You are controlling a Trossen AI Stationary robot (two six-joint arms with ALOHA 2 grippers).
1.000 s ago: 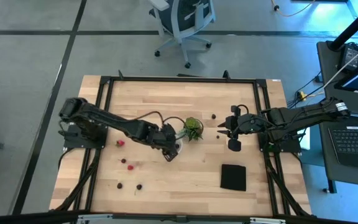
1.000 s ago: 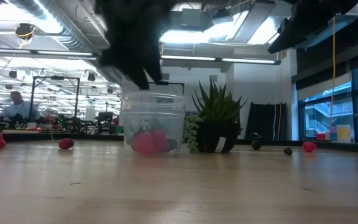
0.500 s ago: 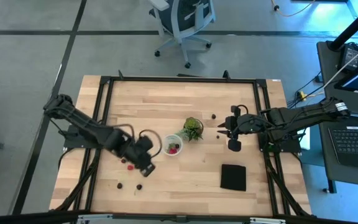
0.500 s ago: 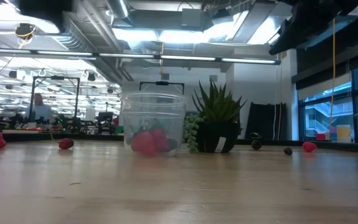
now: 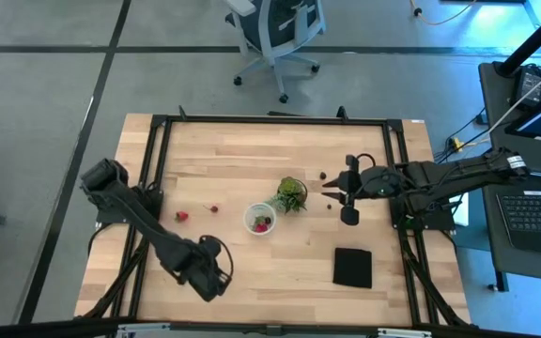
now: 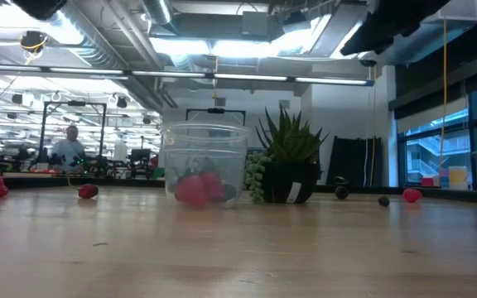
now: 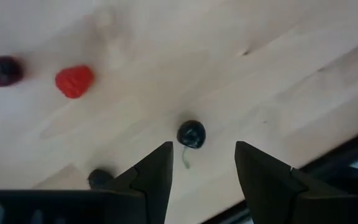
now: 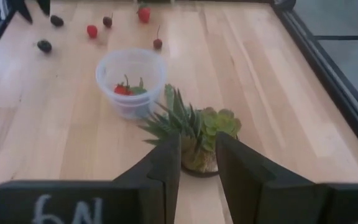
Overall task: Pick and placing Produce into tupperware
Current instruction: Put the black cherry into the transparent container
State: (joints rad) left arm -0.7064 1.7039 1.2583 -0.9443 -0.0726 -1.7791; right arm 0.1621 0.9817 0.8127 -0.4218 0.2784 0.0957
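A: The left hand (image 5: 210, 278) has swung away from the tub (image 5: 259, 220) and now sits near the front edge of the worktop (image 5: 252, 169), right over the loose berries there. A second ago it was at the tub's rim; half a second ago it was already halfway across.

B: So a drop-off looks finished, and it seems to be going for the next piece?

A: That would be the reading. The tub, well behind the left hand now, has red fruit in it, and the left wrist view shows the fingers spread with nothing between them, a dark berry (image 7: 191, 134) lying on the wood just ahead of the gap.

B: And the right hand (image 5: 346, 199)?

A: It has edged closer to the plant (image 5: 291, 194), which sits straight ahead of it. Its fingers show a narrow gap in the right wrist view and grip nothing.

B: What does each camera add?

A: The left wrist view shows the dark berry's thin stem, a red berry (image 7: 74, 81) and a maroon one (image 7: 2, 70) farther out; from above the arm covers that patch. The low view shows the red fruit resting at the tub's bottom, and more berries on the worktop beyond the plant. The right wrist view shows the tub's open top, with red pieces and a bit of green inside.
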